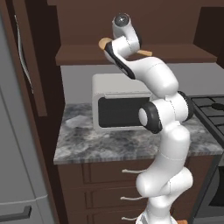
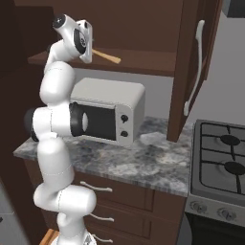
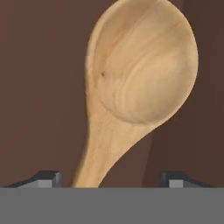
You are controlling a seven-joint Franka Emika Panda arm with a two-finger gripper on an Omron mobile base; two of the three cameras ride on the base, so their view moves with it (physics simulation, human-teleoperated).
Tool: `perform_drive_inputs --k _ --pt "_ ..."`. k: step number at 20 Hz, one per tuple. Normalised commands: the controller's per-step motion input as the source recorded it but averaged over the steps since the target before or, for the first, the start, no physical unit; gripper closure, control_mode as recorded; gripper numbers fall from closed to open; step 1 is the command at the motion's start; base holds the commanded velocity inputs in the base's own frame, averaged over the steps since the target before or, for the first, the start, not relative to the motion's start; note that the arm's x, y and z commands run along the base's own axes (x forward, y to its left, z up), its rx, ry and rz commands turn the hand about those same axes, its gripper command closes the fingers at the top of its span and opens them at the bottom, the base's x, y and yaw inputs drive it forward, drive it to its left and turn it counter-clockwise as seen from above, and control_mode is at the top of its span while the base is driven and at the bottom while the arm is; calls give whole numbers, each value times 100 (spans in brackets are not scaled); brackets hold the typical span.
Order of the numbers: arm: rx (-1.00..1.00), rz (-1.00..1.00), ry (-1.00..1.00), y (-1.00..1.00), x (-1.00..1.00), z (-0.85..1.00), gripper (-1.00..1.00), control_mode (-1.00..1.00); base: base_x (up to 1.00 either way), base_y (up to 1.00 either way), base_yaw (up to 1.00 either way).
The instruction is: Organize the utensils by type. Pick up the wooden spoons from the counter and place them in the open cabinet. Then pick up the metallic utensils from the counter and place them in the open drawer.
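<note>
A large orange-tan wooden spoon (image 3: pixel 140 65) lies on the shelf of the open cabinet (image 1: pixel 183 54), bowl to the left (image 1: pixel 104 43) and handle end poking out to the right (image 2: pixel 109 57). My arm reaches up to that shelf. My gripper (image 3: pixel 111 179) is open, its two fingertips (image 3: pixel 48 178) standing well apart on either side of the spoon's handle without touching it. The hand itself covers the middle of the spoon in both base views. The metallic utensils and the open drawer are out of view.
A white microwave (image 1: pixel 118 103) stands on the marbled counter (image 1: pixel 87 140) right under the shelf. The cabinet's open door (image 2: pixel 191 72) hangs to the right, with the black gas stovetop (image 2: pixel 225 158) beyond it. A grey fridge (image 1: pixel 17 153) is on the left.
</note>
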Motion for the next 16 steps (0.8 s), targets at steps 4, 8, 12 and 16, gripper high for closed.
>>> perform_drive_inputs --k 4,8,12,16 --pt "0 0 0 0 1 -5 -100 -100 0 0 0" --pt "0 0 0 0 0 0 -100 -100 0 0 0" --pt "0 0 0 -4 23 0 -100 -100 0 0 0" --pt "0 0 0 -2 44 0 -100 -100 0 0 0"
